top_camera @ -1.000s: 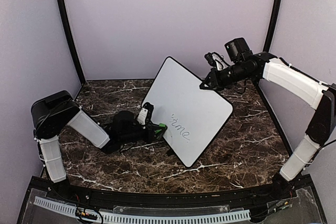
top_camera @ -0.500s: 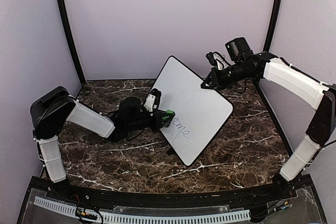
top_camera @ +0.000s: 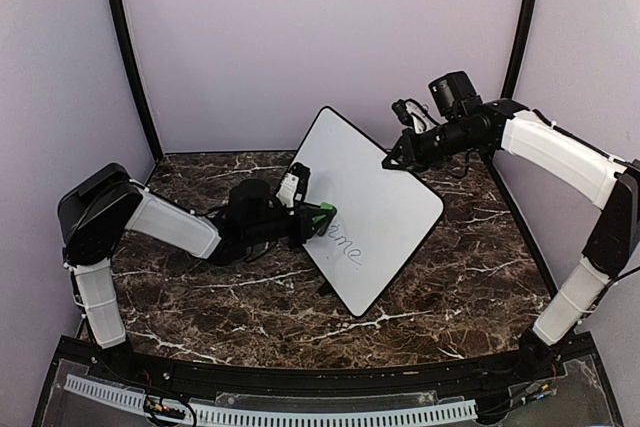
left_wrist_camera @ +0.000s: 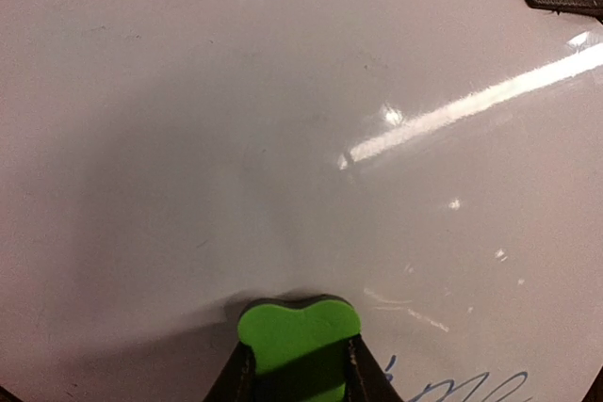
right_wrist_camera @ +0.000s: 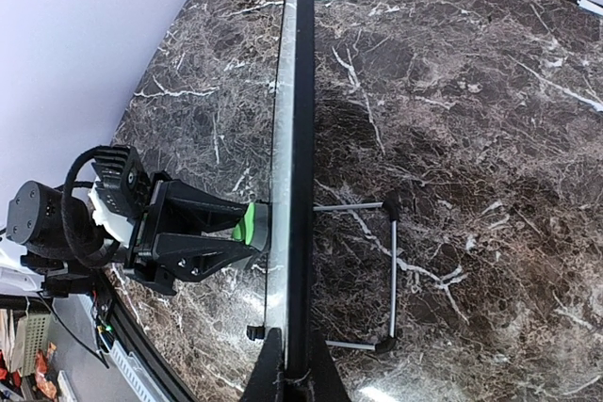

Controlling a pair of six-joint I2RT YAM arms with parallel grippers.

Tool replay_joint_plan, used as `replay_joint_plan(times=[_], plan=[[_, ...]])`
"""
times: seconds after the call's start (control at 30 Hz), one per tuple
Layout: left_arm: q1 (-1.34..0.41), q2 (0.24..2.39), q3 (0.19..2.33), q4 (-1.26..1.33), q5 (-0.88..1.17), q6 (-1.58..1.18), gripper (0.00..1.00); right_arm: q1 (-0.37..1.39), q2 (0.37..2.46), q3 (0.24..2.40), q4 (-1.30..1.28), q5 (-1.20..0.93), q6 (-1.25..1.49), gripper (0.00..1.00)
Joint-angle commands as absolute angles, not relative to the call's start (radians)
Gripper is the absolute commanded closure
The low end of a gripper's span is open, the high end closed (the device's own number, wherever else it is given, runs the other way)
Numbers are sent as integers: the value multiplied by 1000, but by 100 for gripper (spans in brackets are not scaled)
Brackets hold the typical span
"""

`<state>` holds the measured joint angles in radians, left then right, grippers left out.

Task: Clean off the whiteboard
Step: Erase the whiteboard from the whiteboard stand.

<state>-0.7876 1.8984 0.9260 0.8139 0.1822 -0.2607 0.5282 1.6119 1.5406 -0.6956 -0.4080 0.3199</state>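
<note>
Whiteboard (top_camera: 365,212) stands tilted on the marble-patterned worktop (top_camera: 470,277), about the middle of it, turned so that one corner points toward the back wall and another toward me. From the right wrist camera I look straight down its black edge, and a thin wire prop (right_wrist_camera: 391,275) reaches from the back of the board down to the worktop.

My left gripper (top_camera: 316,223) is clamped on a small green eraser (left_wrist_camera: 298,331), its two dark fingers pinching the block from either side. The eraser's flat grey felt side presses against the white face near the board's left edge. A handwritten word (top_camera: 345,244) in dark marker sits just beside the eraser, on its right, in the lower half of the board; in the left wrist view only the tops of the letters show at the bottom edge. The rest of the face looks white, with glare streaks from the lights.

My right gripper (top_camera: 390,160) is closed on the board's upper right edge, its fingers pinching the frame.
</note>
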Motion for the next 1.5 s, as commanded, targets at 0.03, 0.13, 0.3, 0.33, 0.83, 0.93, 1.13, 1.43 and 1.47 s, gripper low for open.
replay_joint_plan(times=[0.03, 0.13, 0.3, 0.33, 0.83, 0.93, 1.13, 1.43, 1.47], plan=[[-805, 1906, 820, 774, 186, -276, 100, 586, 1646, 1517, -741, -503, 187, 100], [-807, 1905, 764, 795, 192, -288, 100, 586, 1649, 1520, -742, -505, 187, 100], [-824, 1913, 733, 785, 189, -279, 100, 587, 1648, 1520, -743, -504, 189, 100], [-825, 1913, 725, 786, 188, -281, 100, 587, 1647, 1519, -743, -503, 189, 100], [-825, 1908, 866, 758, 218, -265, 100, 589, 1650, 1517, -746, -502, 187, 100], [-825, 1910, 905, 735, 214, -247, 100, 589, 1648, 1517, -746, -503, 186, 100], [-825, 1914, 959, 706, 209, -226, 100, 590, 1653, 1520, -746, -505, 186, 100], [-827, 1914, 888, 733, 241, -255, 100, 589, 1649, 1517, -747, -502, 186, 100], [-829, 1914, 861, 738, 242, -259, 100, 589, 1648, 1517, -748, -502, 186, 100]])
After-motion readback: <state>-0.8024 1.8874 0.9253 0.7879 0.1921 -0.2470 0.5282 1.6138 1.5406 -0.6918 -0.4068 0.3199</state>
